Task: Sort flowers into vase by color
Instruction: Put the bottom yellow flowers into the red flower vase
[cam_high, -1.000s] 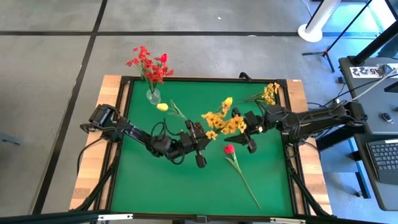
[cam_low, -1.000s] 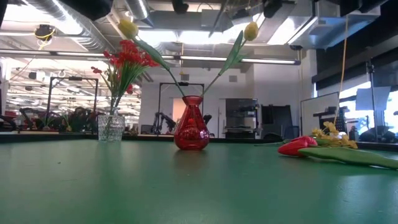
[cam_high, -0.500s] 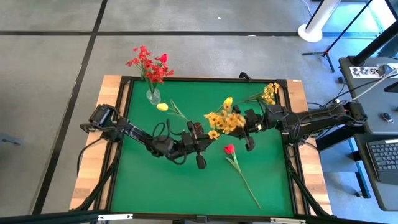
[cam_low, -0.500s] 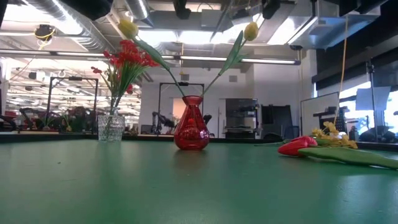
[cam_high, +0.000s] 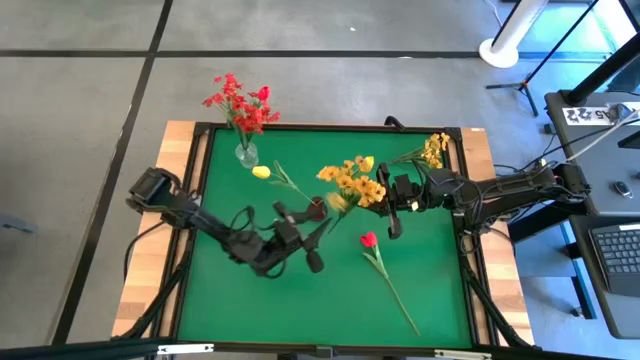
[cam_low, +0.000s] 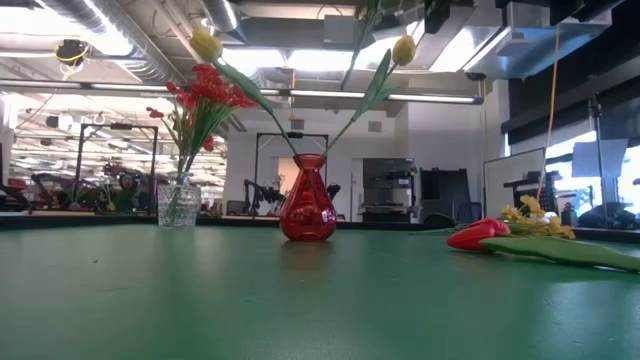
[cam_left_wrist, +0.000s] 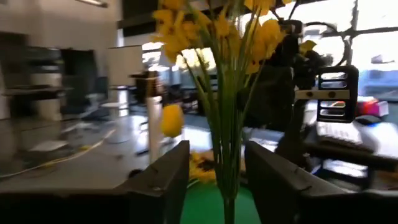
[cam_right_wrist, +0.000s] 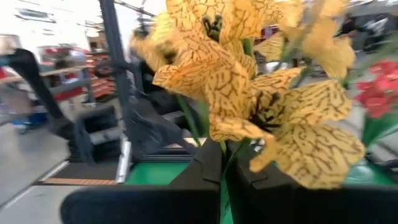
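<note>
A bushy yellow spray (cam_high: 350, 180) hangs above the table's middle with my right gripper (cam_high: 386, 198) shut on its stems. My left gripper (cam_high: 308, 238) stands open nearer the left; in its wrist view the spray's stems (cam_left_wrist: 226, 155) show in the gap between its fingers (cam_left_wrist: 166, 180), touching neither. Beside the spray stands the red vase (cam_low: 307, 210), which holds two yellow tulips (cam_low: 206, 44). A clear vase (cam_low: 178, 205) at the far left holds a red spray (cam_high: 240, 105). A red tulip (cam_high: 368, 239) lies flat on the mat. My right gripper pinches the yellow spray's bundle of green stems (cam_right_wrist: 222, 155) between its two fingers, just below the blossoms (cam_right_wrist: 249, 93). The fingers come roughly level from the table's right side, across the stems. The spray is lifted clear of the table, blossoms uppermost.
A second yellow spray (cam_high: 432, 149) lies at the far right corner of the green mat (cam_high: 300, 300). The red tulip's long stem (cam_high: 398, 295) runs toward the near right. The mat's near left part is free.
My left gripper has opened, let go of the yellow spray and moved slightly toward the table's left. My right gripper has shut on the spray's stems and moved slightly toward the far side.
</note>
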